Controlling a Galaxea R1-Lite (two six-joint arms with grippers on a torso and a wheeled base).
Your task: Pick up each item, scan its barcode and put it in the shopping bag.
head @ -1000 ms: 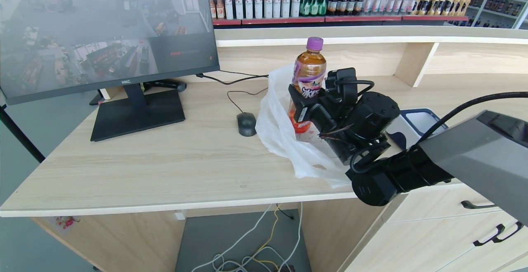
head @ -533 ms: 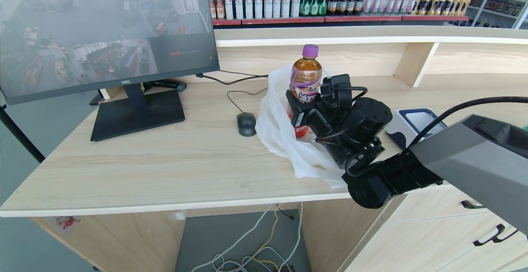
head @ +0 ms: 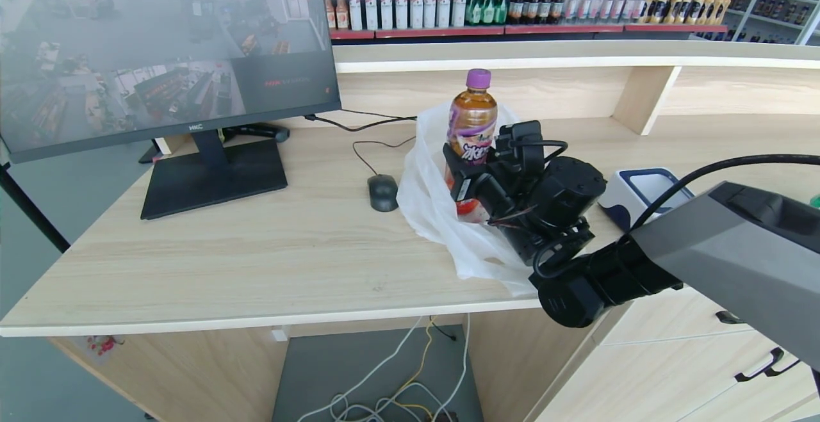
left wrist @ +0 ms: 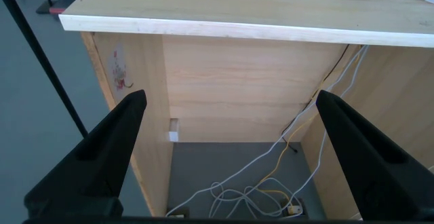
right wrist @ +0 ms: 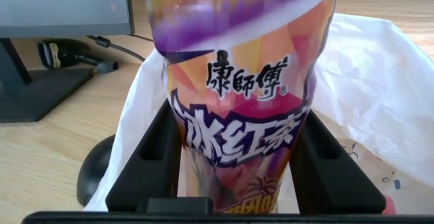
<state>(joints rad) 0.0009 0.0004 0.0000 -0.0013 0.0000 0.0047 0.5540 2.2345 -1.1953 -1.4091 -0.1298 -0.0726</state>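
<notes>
Left gripper [left wrist: 230, 96] hangs low beside the counter's [head: 256, 249] left end, fingers spread wide with nothing between them; loose cables [left wrist: 268, 183] lie on the floor under the top. On the counter, leftmost, a monitor [head: 160, 50] on its stand, then a dark mouse [head: 383, 192] just left of the shopping bag [head: 426, 211]. The bag is white thin plastic, slumped open, its mouth facing up. The tea bottle [head: 473, 114], purple cap, orange and purple label, stands upright with its lower part inside the bag's mouth and its neck and cap well above the rim. The right gripper [head: 471, 175] pinches it at the label band, one finger on each flank, as the right wrist view shows [right wrist: 237, 115], with bag plastic behind and beside it. Change over the last second: the bottle has come down and a little leftward into the bag, most of that drop in the first half second, very little since. The arm has slid left with it, so the scanner [head: 640, 194] to the right now shows more fully. Judgement: scanning looks done for this item; this is the bagging step, nearly complete. What remains is a short further descent, release, and a clean withdrawal. Risk: soft plastic snagging a finger, or the tall bottle tipping once freed.
</notes>
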